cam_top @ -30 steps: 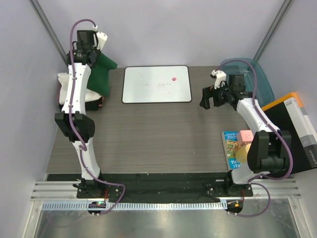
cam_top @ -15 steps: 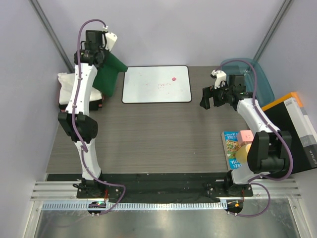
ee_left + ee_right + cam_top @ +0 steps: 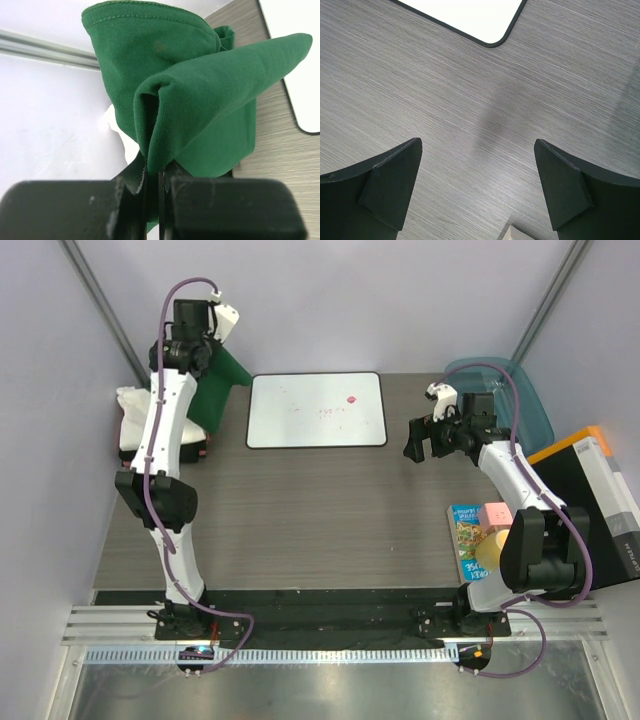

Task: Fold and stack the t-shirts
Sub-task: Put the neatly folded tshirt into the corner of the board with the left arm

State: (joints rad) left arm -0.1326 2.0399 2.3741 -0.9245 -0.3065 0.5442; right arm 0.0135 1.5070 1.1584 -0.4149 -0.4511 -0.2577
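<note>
My left gripper [image 3: 205, 352] is shut on the dark green t-shirt [image 3: 216, 390] and holds it up off the table at the back left, the cloth hanging down in folds. In the left wrist view the green t-shirt [image 3: 200, 100] is pinched between my shut fingers [image 3: 220, 210]. A folded white shirt [image 3: 132, 420] lies on a folded black one [image 3: 195, 448] at the left edge, under the hanging cloth. My right gripper [image 3: 418, 440] is open and empty above bare table at the right, its two fingers [image 3: 385, 190] wide apart in the right wrist view.
A flat white board with a black rim [image 3: 316, 410] lies at the back centre; its corner shows in the right wrist view [image 3: 470, 20]. A translucent teal tub [image 3: 525, 395] stands at the back right. A colourful book [image 3: 466, 535], a pink block [image 3: 493, 515] and an orange-black box [image 3: 600, 490] sit at the right.
My left gripper moved back and right with the green t-shirt, already held up off the stack; it is still moving. The right arm has not moved.
</note>
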